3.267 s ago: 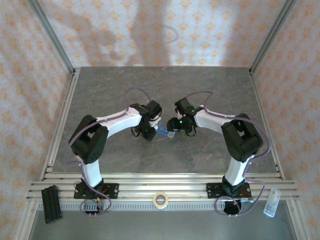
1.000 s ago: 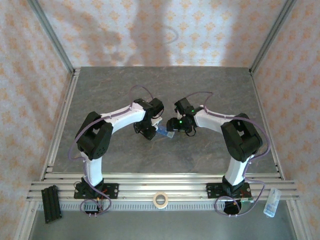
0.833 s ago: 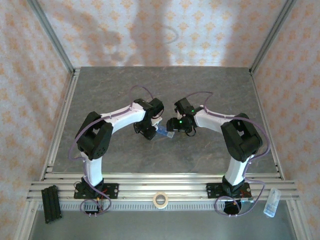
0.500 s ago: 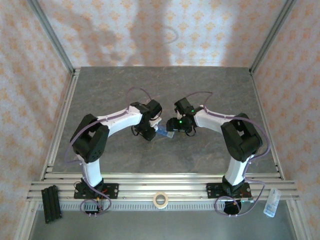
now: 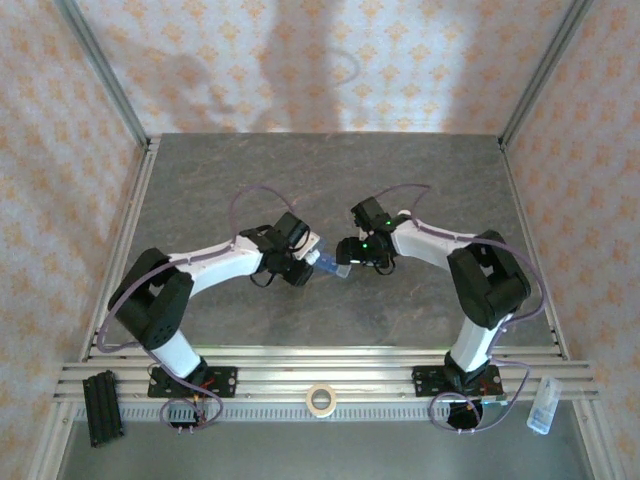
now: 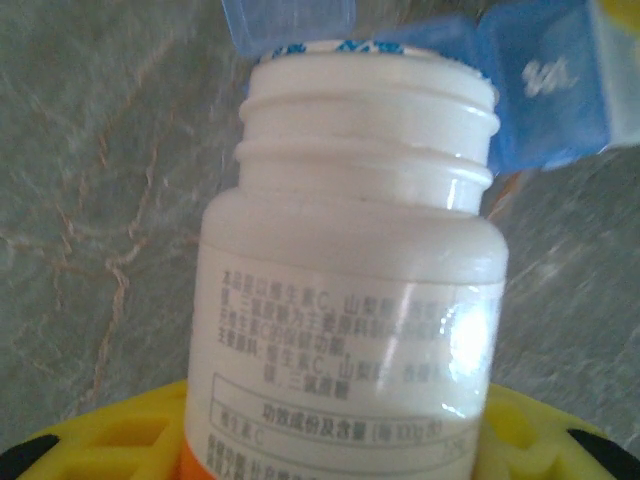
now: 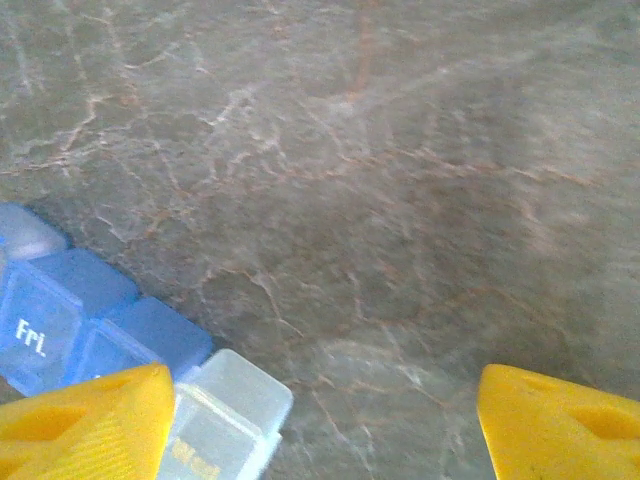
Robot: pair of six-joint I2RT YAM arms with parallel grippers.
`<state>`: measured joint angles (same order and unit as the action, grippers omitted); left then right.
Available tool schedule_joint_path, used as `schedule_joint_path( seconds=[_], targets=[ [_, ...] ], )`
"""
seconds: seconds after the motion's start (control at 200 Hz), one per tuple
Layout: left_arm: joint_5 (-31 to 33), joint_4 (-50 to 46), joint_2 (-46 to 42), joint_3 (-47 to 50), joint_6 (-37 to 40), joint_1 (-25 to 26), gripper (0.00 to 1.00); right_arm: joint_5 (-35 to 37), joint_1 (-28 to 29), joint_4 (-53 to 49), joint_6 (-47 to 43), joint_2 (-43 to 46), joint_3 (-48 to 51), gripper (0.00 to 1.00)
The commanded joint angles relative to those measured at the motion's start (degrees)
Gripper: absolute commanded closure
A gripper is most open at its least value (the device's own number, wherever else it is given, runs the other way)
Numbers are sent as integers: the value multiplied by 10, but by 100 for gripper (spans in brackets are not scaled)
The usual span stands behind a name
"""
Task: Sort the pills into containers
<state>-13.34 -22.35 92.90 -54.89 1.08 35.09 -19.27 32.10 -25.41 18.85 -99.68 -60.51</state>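
My left gripper [image 6: 340, 455] is shut on a white pill bottle [image 6: 350, 290] with printed text and an uncapped threaded neck. The bottle's mouth points at the containers [image 6: 540, 90], a translucent blue organiser strip with a raised lid [image 6: 290, 22]. In the top view the left gripper [image 5: 300, 262] and the right gripper [image 5: 348, 254] meet over the strip [image 5: 328, 265] at mid-table. My right gripper [image 7: 320, 430] stands open over bare table, its left finger [image 7: 85, 425] beside the strip's pale end compartment [image 7: 225, 415] and blue cells [image 7: 70, 310]. No pills are in view.
The grey marbled table [image 5: 400, 180] is fenced by aluminium posts and patterned walls. On the near rail lie a roll of tape [image 5: 320, 400], a black block [image 5: 102, 420] and a clear plastic piece [image 5: 541, 405].
The left arm's elbow has swung out to the left and lower, and its gripper has shifted slightly left with the bottle. The right arm has barely moved.
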Motion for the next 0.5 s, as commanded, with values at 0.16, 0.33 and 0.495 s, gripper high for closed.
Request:
schedule_joint_path(
  seconds=[0.16,0.33,0.495],
  targets=[
    [-12,185,-48,49,-33,-3,100,57,-14,-79,47,52,-27,18],
    [-30,244,-51,68,-38,-4,100,62,-42,-97,64,59,-58,18],
    [-45,338,-62,102,-71,-4,100,60,-66,-108,80,53,-90,18]
  ],
)
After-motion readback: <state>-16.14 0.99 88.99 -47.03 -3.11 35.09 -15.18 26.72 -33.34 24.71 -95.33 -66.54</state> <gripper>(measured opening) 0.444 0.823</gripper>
